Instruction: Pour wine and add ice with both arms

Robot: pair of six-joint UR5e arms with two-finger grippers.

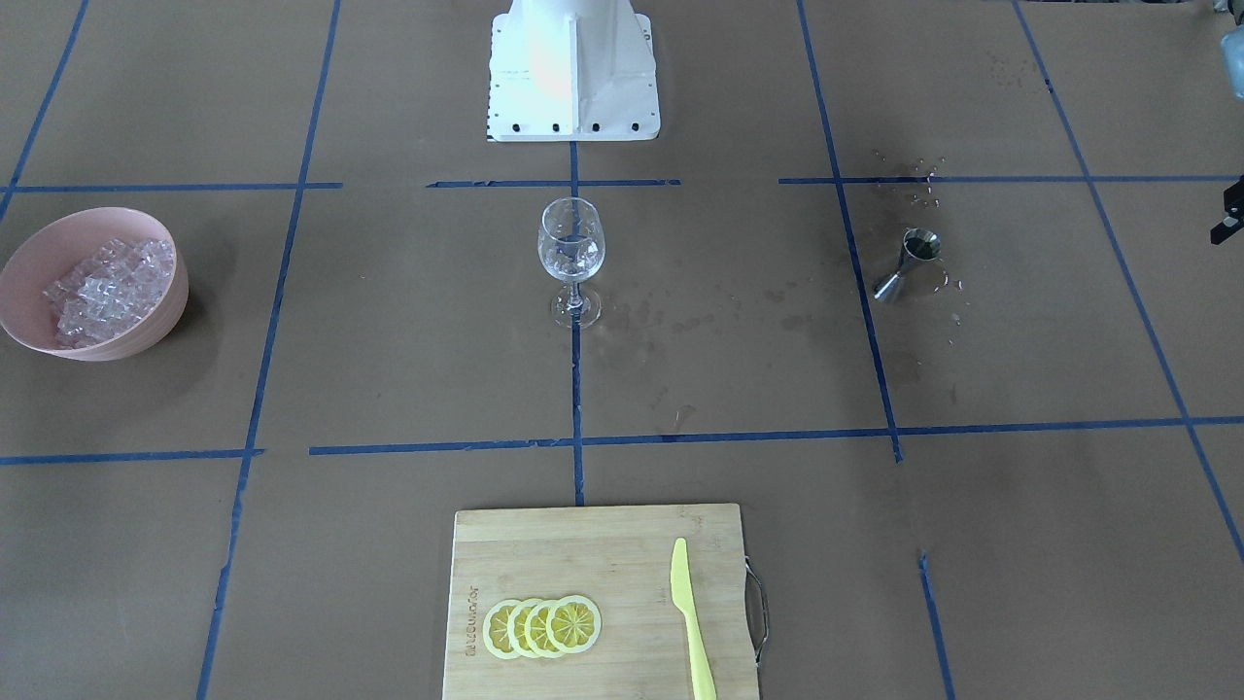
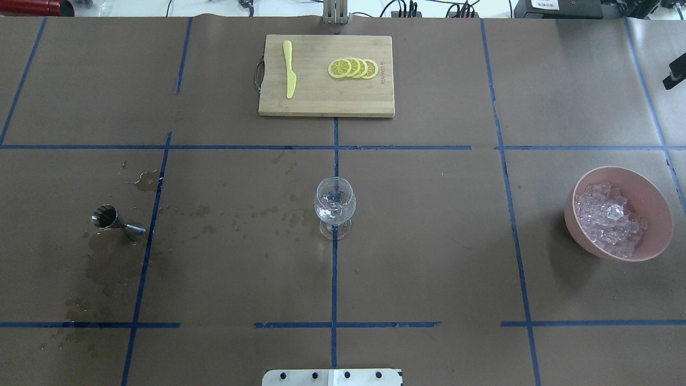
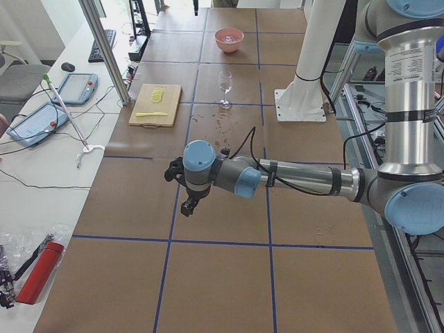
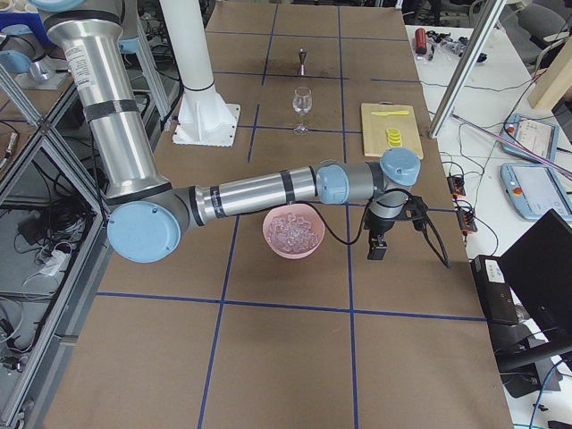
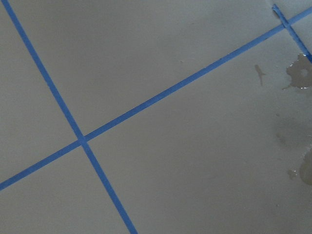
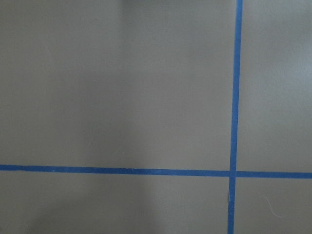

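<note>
On the robot's left half of the table the steel jigger [image 1: 918, 255] stood upright, well inboard of the left gripper [image 3: 187, 205]. That gripper hung fingers-down off a nearly level forearm; we couldn't tell its opening and saw nothing in it. We judged the left arm nearer for pouring into the wine glass [image 1: 571, 248] at centre. Ice [image 1: 109, 284] lay heaped in the pink bowl [image 1: 78, 238], near the right gripper [image 4: 377, 246], also pointing down, opening unclear.
</note>
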